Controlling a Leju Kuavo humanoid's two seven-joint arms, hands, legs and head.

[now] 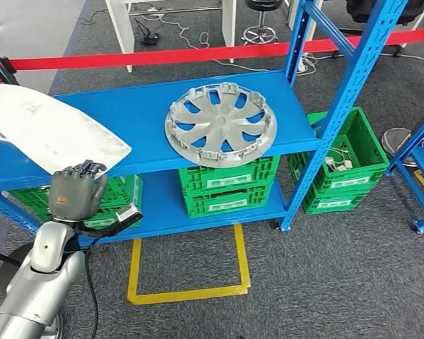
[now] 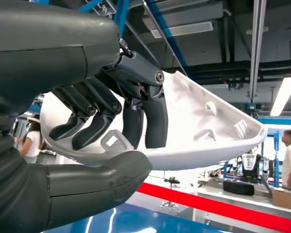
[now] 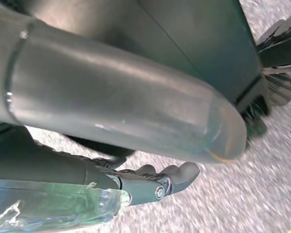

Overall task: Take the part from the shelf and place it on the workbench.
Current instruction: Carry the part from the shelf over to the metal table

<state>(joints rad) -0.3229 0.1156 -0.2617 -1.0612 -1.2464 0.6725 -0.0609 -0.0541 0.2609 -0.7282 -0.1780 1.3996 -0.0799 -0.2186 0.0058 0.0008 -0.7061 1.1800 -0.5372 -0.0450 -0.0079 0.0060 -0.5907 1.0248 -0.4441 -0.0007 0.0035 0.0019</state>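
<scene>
While the white part (image 1: 44, 131) is lifted off the shelf, it hangs over the left end of the upper blue shelf board (image 1: 135, 116), so the pick looks done and the carry and placing on the workbench remain. Part: long, thin white moulded shell, tapering to a point on the right, small clips on its inner face (image 2: 210, 121). Left hand (image 1: 73, 191) grips its near edge, dark fingers (image 2: 151, 121) curled inside the shell, thumb (image 2: 100, 182) beneath. Right hand (image 3: 162, 182) hangs over grey carpet, fingers partly curled; whether it holds anything I cannot tell. A silver wheel cover (image 1: 220, 125) lies flat on the same shelf, well right of the part. Green crates (image 1: 228, 185) sit on the lower level.
</scene>
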